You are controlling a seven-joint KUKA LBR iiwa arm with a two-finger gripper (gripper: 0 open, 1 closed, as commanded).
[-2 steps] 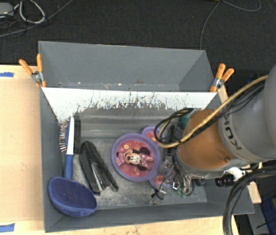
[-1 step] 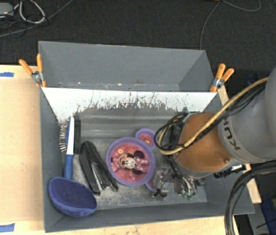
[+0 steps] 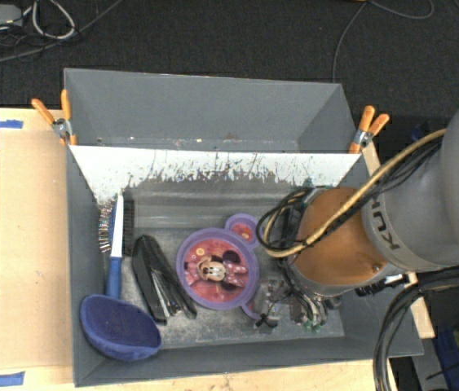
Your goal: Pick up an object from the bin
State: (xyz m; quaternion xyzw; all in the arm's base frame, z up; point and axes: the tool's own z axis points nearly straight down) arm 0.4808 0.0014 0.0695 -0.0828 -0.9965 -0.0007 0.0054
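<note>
We see the arm reaching in from the right, its orange cover (image 3: 339,239) and a loop of cables (image 3: 290,218) low over the right half of the grey bin (image 3: 213,129). Beneath the cover, the gripper (image 3: 276,309) is down near the bin floor, toward the front right. It sits in shadow among its own dark parts, so we cannot tell whether it is open or closed, nor whether it has hold of anything.

The thing nearest to it is a round purple plate (image 3: 192,259) with two round ears and a cartoon mouse printed in its pink middle. It lies flat at the centre of the bin floor. Its lower right edge is just beside the gripper, though we cannot say whether the two touch.

To the left of the plate lies what looks to us like a black stapler (image 3: 157,279), slanting toward the front. Further left, a brush (image 3: 115,239) with a white and blue handle lies along the left wall. A dark blue bowl (image 3: 119,326) rests in the front left corner, at the end of the brush handle
</note>
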